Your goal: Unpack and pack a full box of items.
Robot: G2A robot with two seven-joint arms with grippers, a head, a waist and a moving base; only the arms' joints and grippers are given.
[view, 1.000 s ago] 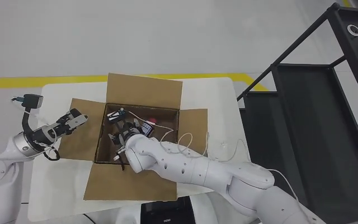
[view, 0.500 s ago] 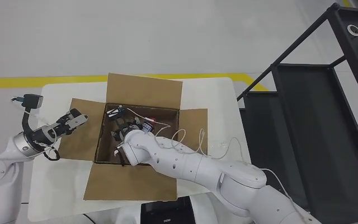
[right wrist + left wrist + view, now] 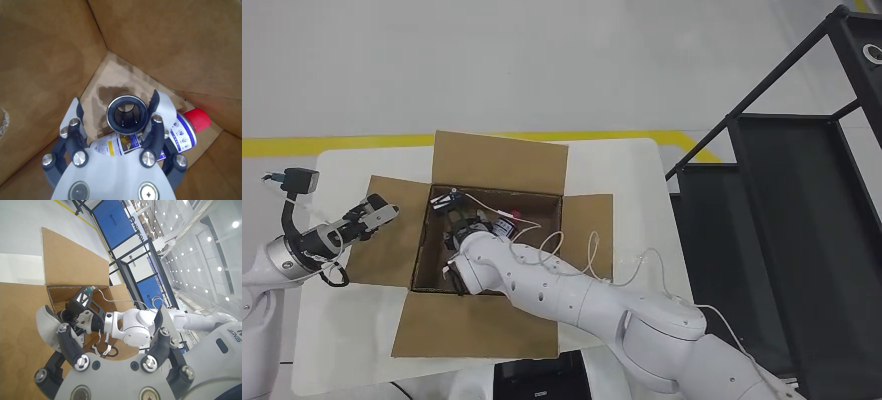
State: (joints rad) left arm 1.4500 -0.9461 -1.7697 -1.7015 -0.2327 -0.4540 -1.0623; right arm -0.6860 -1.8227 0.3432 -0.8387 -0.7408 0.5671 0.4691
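An open cardboard box [image 3: 500, 160] stands in the middle of the white table [image 3: 632, 170]. My right arm [image 3: 542, 285] reaches down into it. Inside, my right gripper [image 3: 117, 99] is open around a short metal cylinder [image 3: 126, 115] with a black rim, hollow end facing up. One finger [image 3: 160, 106] touches the cylinder and the other stands well apart from it. A white and blue spray can [image 3: 186, 132] with a red cap lies on the box floor under the gripper. My left gripper [image 3: 377, 215] hangs open and empty over the left flap.
The four box flaps are folded outward; the left one [image 3: 22, 317] lies under my left gripper [image 3: 105, 317]. White cables [image 3: 572, 250] trail along the right arm. A black metal rack [image 3: 782, 200] stands to the right of the table.
My right arm has shifted a little to the left inside the box and its wrist has turned. The left arm has not moved.
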